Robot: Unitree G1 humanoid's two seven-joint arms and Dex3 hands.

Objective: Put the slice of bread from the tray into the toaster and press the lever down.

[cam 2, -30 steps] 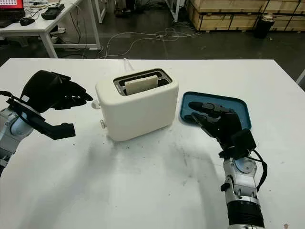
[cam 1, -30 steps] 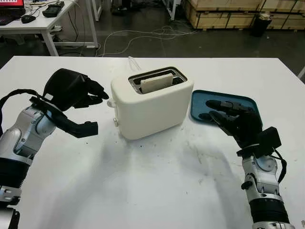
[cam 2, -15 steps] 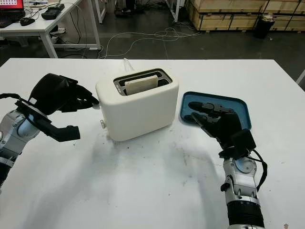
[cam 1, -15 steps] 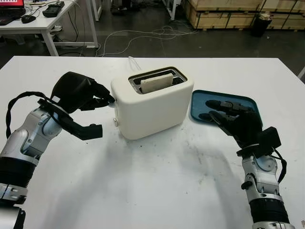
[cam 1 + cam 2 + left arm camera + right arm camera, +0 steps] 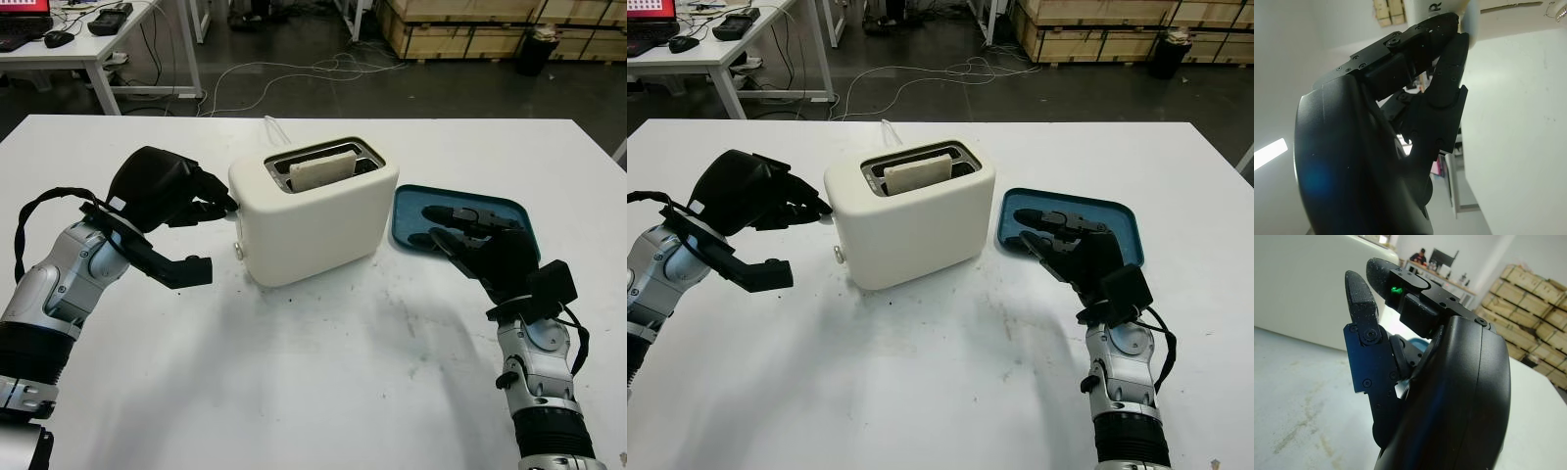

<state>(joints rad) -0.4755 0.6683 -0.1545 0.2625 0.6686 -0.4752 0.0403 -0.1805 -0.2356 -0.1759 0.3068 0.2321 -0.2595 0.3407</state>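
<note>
Since a second ago our left hand (image 5: 162, 191) has swung in from open air to the end of the toaster (image 5: 313, 211), and its fingers (image 5: 217, 204) now sit curled at the small white lever (image 5: 228, 211) on that face, closing on nothing that we can see. From the head cameras we cannot tell whether the fingertips truly touch the lever or hang just beside it. Our right hand (image 5: 485, 250) has not shifted: it is open, holding nothing, over the near edge of the teal tray (image 5: 460, 201), on the opposite side of the toaster. The slice of bread (image 5: 321, 170) stands upright in the toaster's slot, its long axis running along the slot, its top edge above the rim; the tray's share of the job looks done. What remains, we judge, is the press. The lever lies directly under and just ahead of our left fingers, on the toaster's end that faces them, and its travel runs straight down toward the white bench (image 5: 323, 372). Our left hand is plainly the nearer one. A push off the vertical might shove the light toaster sideways rather than seat the lever.
</note>
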